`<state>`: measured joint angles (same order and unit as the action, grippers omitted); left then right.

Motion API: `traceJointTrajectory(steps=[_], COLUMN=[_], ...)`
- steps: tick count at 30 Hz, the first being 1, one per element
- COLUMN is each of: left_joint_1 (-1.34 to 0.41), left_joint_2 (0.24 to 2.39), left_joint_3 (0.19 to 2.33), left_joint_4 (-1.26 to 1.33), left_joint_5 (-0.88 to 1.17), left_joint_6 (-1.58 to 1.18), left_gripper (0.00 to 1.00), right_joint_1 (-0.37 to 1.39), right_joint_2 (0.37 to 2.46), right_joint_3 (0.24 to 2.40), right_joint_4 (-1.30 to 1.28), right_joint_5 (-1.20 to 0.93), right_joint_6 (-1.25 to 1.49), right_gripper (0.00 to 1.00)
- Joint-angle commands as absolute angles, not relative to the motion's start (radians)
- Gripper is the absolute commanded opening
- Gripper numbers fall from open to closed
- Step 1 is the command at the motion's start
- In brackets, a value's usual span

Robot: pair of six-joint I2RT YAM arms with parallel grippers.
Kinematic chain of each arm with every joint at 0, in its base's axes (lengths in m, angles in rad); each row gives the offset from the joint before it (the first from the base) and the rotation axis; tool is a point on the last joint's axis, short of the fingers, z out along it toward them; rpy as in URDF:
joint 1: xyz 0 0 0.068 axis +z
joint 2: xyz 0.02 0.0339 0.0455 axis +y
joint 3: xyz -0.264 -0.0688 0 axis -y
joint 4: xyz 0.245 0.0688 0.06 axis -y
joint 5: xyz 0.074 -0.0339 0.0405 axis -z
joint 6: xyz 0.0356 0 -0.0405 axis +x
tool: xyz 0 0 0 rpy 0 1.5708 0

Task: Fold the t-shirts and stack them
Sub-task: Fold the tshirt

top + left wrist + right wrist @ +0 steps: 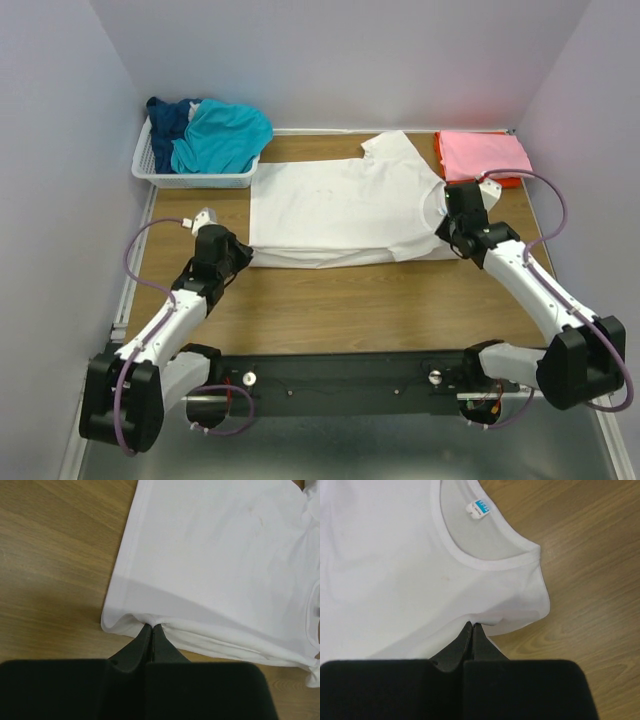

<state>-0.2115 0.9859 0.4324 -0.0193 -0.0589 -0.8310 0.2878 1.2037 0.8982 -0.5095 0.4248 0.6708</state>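
The white t-shirt (340,205) lies flat in the middle of the table (330,300), its long axis running 9 to 3 o'clock, hem (124,565) at 9 and collar (485,562) at 3. Your left gripper (152,626) is clenched on its near edge by the hem corner, and your right gripper (472,625) by the shoulder, though how much cloth each pinches is hard to tell. From both jaws the body spreads toward 12 o'clock, so a fold would go that way.

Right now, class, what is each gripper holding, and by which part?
Both hold the white t-shirt: the left gripper pinches its near hem corner, the right gripper its near shoulder edge.
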Motion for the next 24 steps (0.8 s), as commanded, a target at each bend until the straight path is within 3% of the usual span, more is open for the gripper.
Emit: traceJointTrajectory(steps=[1,24], left_joint_1=[-0.212,-0.179], left_joint_2=[1.051,1.273], left_joint_3=[0.482,0.574], left_joint_4=[0.043,0.081], left_joint_5=[-0.11,-0.147], left_joint_6=[-0.801,-0.742], left_gripper=[0.0,0.0], right_joint_1=[0.284,0.284], right_joint_2=[1.261,1.563], right_joint_3=[0.953,1.121], right_joint_4=[-0.46,-0.367], right_joint_5=[0.502,0.54], right_joint_6=[0.649,0.581], right_gripper=[0.01,0.01])
